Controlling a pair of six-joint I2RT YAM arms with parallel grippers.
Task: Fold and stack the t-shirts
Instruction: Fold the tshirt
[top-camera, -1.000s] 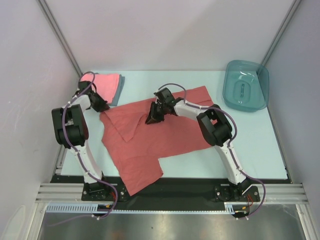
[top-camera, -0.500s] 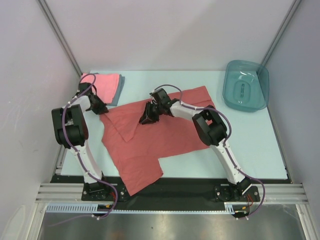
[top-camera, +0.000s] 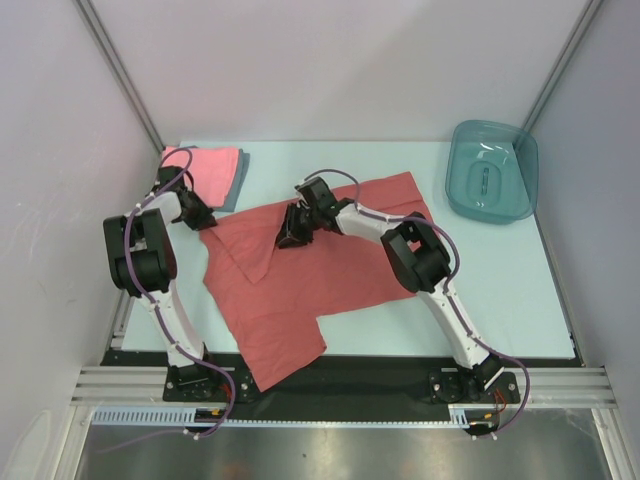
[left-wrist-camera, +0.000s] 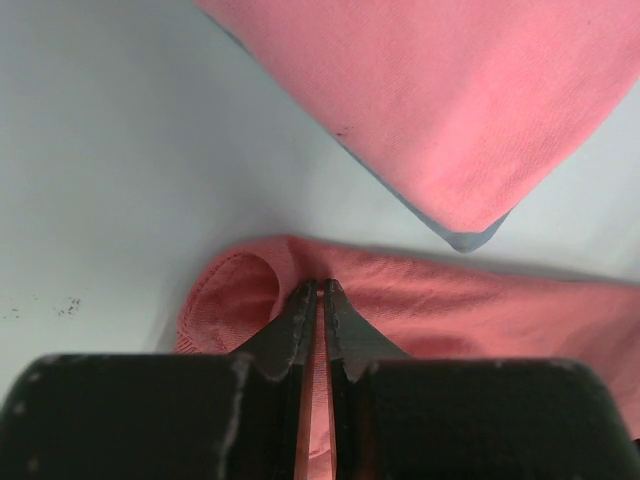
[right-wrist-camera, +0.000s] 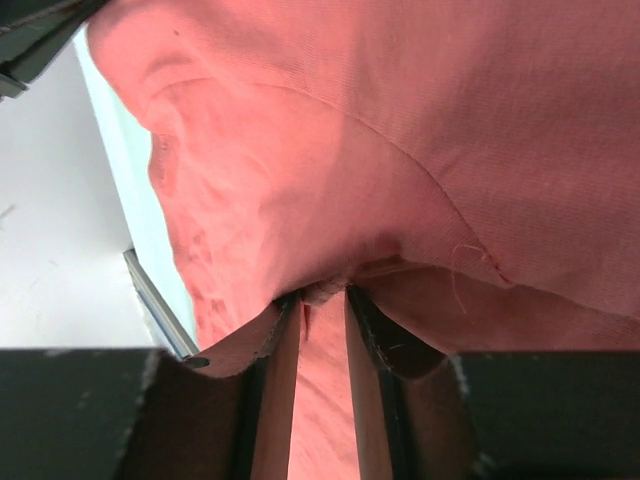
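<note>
A brick-red t-shirt lies spread out on the table, one sleeve hanging over the near edge. My left gripper is shut on the shirt's shoulder, beside the collar. My right gripper is closing on a pinch of the same shirt near its middle top. A folded pink shirt rests on a folded grey-blue shirt at the back left; both show in the left wrist view, the pink one above the grey-blue corner.
A teal translucent plastic tub stands at the back right corner. Grey walls close in on both sides. The table's near edge is a black strip between the arm bases.
My right gripper has moved left across the red shirt, the cloth staying where it was. The left gripper has stayed put.
</note>
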